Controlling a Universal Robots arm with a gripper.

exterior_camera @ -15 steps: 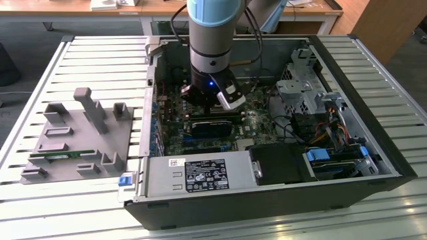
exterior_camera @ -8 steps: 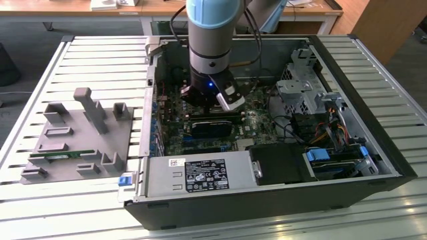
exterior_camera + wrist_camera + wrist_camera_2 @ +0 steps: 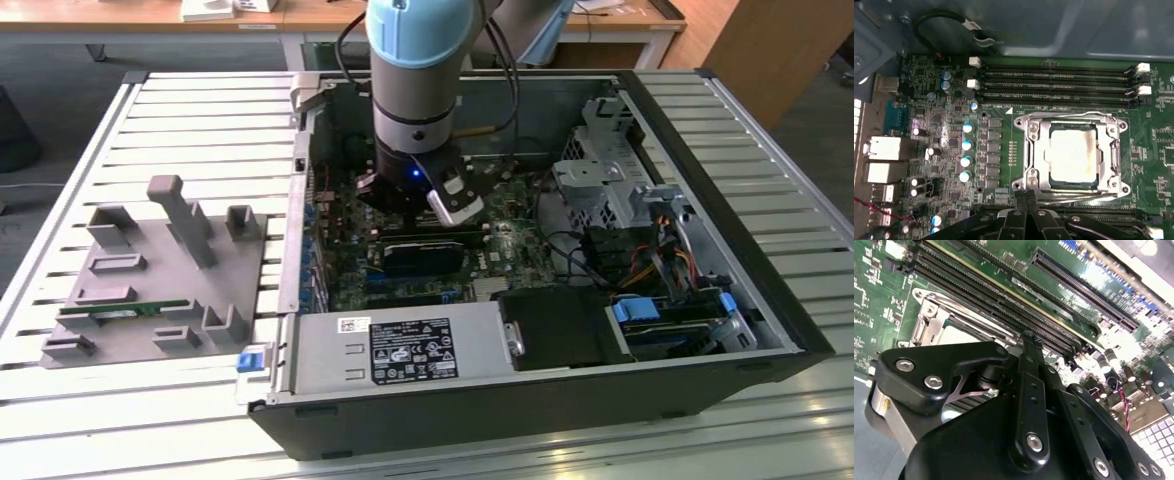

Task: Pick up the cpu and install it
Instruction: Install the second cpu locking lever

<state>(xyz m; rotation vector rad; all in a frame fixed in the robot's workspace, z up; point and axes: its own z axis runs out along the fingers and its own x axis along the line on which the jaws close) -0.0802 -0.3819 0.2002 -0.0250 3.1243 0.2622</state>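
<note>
Silver-topped square cpu (image 3: 1073, 154) lies seated inside the metal-framed socket (image 3: 1030, 150) on the green motherboard (image 3: 934, 125), just beside the black memory slots (image 3: 1054, 80). In the first wrist view the black gripper (image 3: 1025, 196) hovers at the socket's edge, jaws pressed together, holding nothing.

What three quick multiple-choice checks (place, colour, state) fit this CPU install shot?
1. Where is the chip?
A. on the grey tray
B. in the metal-framed socket
C. in a memory slot

2. What colour is the circuit board?
A. red
B. green
C. white

3. How is the computer case?
A. closed
B. open, insides showing
C. upside down

Answers:
1. B, the silver top sits inside the socket frame.
2. B, green shows all around the socket.
3. B, the board and cables show from above.
</note>
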